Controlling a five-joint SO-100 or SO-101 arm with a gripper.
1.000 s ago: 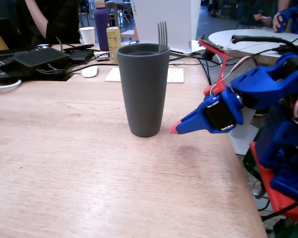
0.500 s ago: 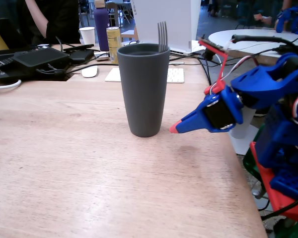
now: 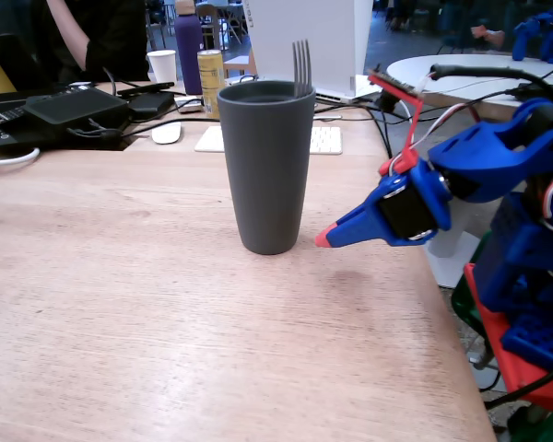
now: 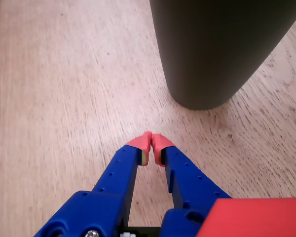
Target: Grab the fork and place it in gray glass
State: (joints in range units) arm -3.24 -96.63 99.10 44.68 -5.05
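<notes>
I am holding my claw low over the wooden table, its red tips pressed together with nothing between them. The gray glass is standing upright just ahead of my tips, near but not touching; in the wrist view its dark wall is filling the space up ahead. The fork is sitting inside that glass, tines poking up past the rim on the side nearer my claw
</notes>
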